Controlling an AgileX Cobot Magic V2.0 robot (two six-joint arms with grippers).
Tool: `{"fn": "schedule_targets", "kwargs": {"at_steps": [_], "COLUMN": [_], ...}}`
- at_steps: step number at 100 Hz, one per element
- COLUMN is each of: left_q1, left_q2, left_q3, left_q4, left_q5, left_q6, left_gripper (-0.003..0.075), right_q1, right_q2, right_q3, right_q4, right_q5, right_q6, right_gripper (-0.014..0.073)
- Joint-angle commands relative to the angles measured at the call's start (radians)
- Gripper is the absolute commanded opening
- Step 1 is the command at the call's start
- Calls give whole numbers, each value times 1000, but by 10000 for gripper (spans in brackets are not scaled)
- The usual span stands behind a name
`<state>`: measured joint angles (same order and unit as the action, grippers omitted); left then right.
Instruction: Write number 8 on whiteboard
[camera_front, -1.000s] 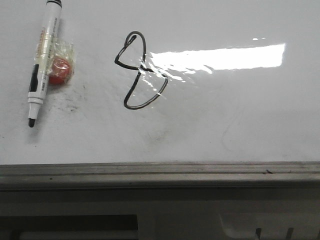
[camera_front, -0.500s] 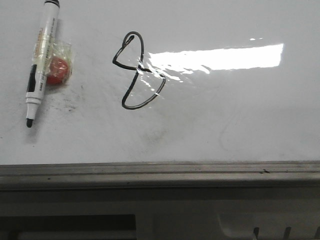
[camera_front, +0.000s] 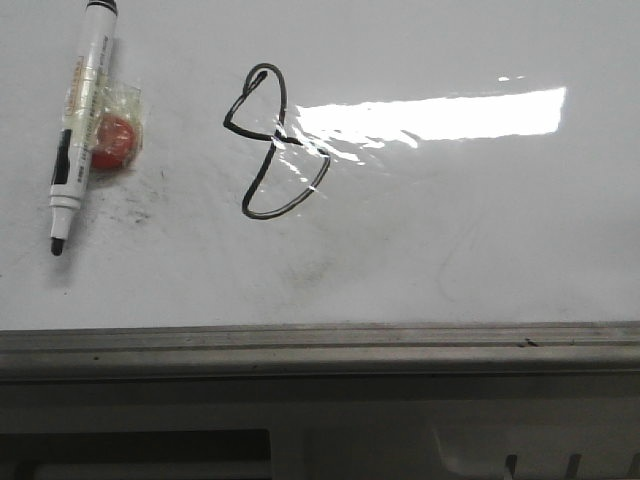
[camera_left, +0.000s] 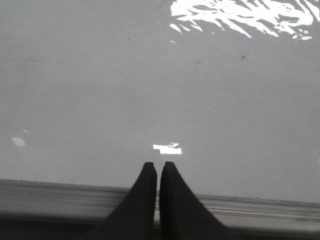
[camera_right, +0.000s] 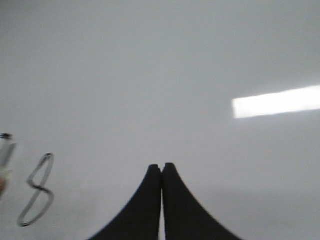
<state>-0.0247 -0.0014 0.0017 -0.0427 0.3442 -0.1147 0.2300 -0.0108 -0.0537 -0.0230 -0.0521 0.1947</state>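
Observation:
The number 8 (camera_front: 272, 145) is drawn in thin black line on the whiteboard (camera_front: 450, 230), left of the centre in the front view, with a small upper loop and a larger lower loop. It also shows in the right wrist view (camera_right: 37, 192). A white marker (camera_front: 78, 120) with a black tip lies on the board at the far left, uncapped, tip toward the near edge. My left gripper (camera_left: 158, 166) is shut and empty above the board's near edge rail. My right gripper (camera_right: 162, 166) is shut and empty over bare board. Neither gripper shows in the front view.
A small red object in clear wrap (camera_front: 112, 140) lies against the marker. A grey metal rail (camera_front: 320, 345) runs along the board's near edge. Bright glare (camera_front: 440, 112) lies right of the 8. Faint grey smudges (camera_front: 315, 270) mark the board.
The front view has shifted slightly; the marker and the 8 sit a few pixels further left. Nothing on the board has moved relative to the rest.

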Motion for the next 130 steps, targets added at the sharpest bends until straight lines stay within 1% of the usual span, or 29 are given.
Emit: {"fn": "schedule_targets", "kwargs": {"at_steps": [1, 11, 22, 32, 39, 51, 64, 130], "left_q1": [2, 2, 2, 2, 2, 2, 2, 2], "left_q2": [-31, -31, -31, -31, -31, -31, -31, -31], "left_q3": [32, 32, 32, 32, 32, 32, 32, 32], "left_q4": [-1, -1, -1, -1, -1, -1, -1, -1], "left_q5": [-33, -33, -33, -33, -33, -33, -33, -33], "left_q6": [-8, -8, -8, -8, -8, -8, -8, -8], "left_gripper": [-20, -20, -20, -20, -20, -20, -20, -20], "right_q1": [-141, -281, -394, -469, -495, -495, -493, -493], "right_q2": [8, 8, 8, -1, -21, -21, -21, -21], "right_q3": [-4, 30, 79, 77, 77, 77, 77, 77], "right_q4": [6, 6, 6, 6, 8, 8, 8, 12], "right_q5": [-85, -75, -69, 71, 151, 254, 352, 346], "right_q6": [-7, -67, -67, -138, -195, -263, -278, -279], "right_gripper": [-63, -63, -63, -63, -63, -63, -63, -63]}}
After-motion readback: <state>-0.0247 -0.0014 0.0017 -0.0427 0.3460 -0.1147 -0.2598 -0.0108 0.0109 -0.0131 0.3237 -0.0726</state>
